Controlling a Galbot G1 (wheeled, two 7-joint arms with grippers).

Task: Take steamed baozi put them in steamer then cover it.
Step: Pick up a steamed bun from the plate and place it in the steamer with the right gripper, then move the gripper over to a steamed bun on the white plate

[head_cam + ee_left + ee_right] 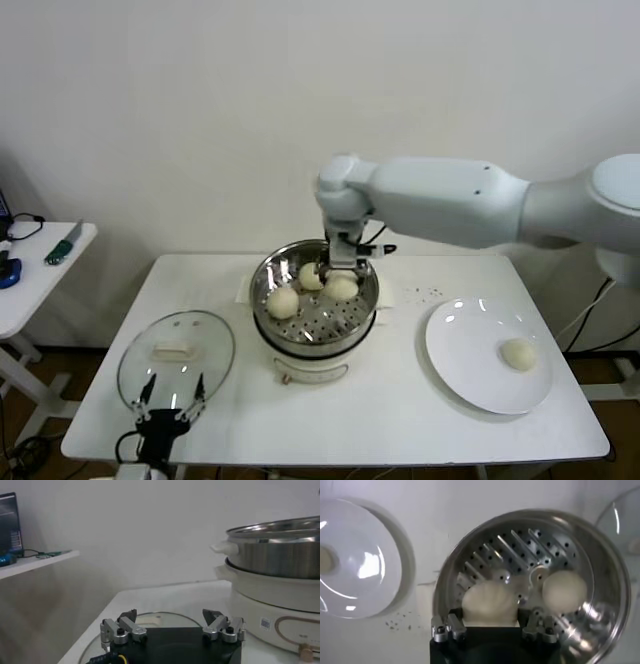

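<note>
Head view, right claw (341,274) seemingly clasping baozi (341,287) inside steamer (268,271), left claw (170,392) open.

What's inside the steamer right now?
Three baozi sit in the steamer; the right tool is over one. The floor beneath them is hidden.

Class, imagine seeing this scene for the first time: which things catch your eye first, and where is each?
The right gripper reaches into the steel steamer at the table's centre, its fingers around a baozi. One baozi remains on the white plate to the right; the glass cover lies on the left.
</note>
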